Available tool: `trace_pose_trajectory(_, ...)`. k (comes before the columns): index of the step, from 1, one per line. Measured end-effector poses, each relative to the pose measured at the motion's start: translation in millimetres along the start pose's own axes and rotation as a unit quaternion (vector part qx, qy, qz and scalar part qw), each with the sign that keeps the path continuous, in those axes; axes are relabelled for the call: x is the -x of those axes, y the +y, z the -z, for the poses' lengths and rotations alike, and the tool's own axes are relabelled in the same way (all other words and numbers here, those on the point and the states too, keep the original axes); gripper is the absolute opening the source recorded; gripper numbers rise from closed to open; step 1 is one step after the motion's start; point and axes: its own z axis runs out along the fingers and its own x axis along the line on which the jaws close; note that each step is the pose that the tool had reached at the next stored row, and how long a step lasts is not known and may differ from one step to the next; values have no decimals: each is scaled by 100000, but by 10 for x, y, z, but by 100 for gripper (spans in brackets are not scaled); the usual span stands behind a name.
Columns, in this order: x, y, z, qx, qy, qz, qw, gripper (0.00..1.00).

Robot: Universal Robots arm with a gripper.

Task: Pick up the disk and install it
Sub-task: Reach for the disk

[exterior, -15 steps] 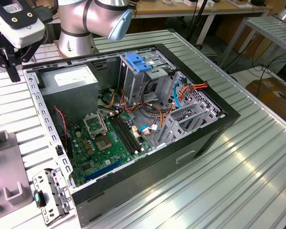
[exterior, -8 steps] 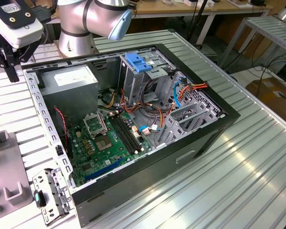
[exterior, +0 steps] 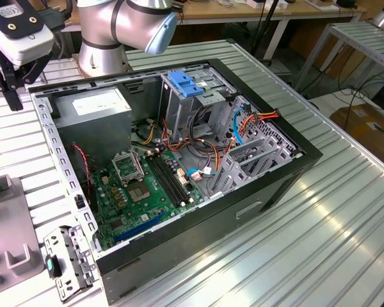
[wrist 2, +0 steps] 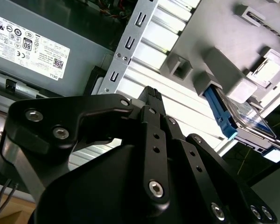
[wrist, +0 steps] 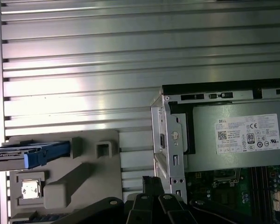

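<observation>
1. A ribbed aluminium table [exterior: 320,243] stretches out from where I stand and carries everything else.
2. Closest, on the exterior view's left, a small metal bracket [exterior: 67,262] lies just beside the corner of an open computer case [exterior: 198,249]. A grey fixture block [exterior: 13,217] sits next to the bracket.
3. In both wrist views the disk [wrist: 32,155] stands on edge in that fixture block, outside the case. Its blue carrier end rests against a grey post.
4. The gripper [wrist: 151,183] hangs over the bare strip of table between the fixture block and the case, well clear of the disk. Its fingers are pressed together with nothing between them.
5. Inside the case, the green motherboard [exterior: 137,192] lies nearer to me. The grey power supply [exterior: 93,109] sits behind it.
6. Deeper in, a tall grey drive cage [exterior: 179,118] carries a blue latch plate [exterior: 182,83].
7. Beyond the case rises the silver base of the arm [exterior: 115,25], with workbenches [exterior: 243,13] behind it.
</observation>
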Motion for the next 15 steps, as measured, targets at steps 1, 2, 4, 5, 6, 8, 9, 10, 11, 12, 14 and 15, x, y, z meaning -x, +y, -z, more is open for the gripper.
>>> trace_pose_trajectory(1,-6,0,1,-3,3,0,100000,11)
trace_pose_trajectory(2,-12,-1,0,-1,0,2,100000,11)
trace_pose_trajectory(4,-26,-1,1,-1,-1,1,100000,11)
trace_pose_trajectory(5,-36,-2,1,-2,-1,0,100000,11)
trace_pose_trajectory(6,-45,-2,1,1,-3,1,100000,11)
trace_pose_trajectory(8,-63,-3,2,-1,-1,2,100000,11)
trace_pose_trajectory(9,-69,-3,2,-1,0,1,100000,11)
trace_pose_trajectory(10,-75,-4,2,-2,-2,0,100000,11)
trace_pose_trajectory(11,-81,-4,2,-1,0,0,100000,11)
trace_pose_trajectory(12,-89,-4,2,-1,0,2,100000,11)
trace_pose_trajectory(14,-111,-5,3,2,-2,4,100000,11)
trace_pose_trajectory(15,-119,-5,3,-1,-1,2,100000,11)
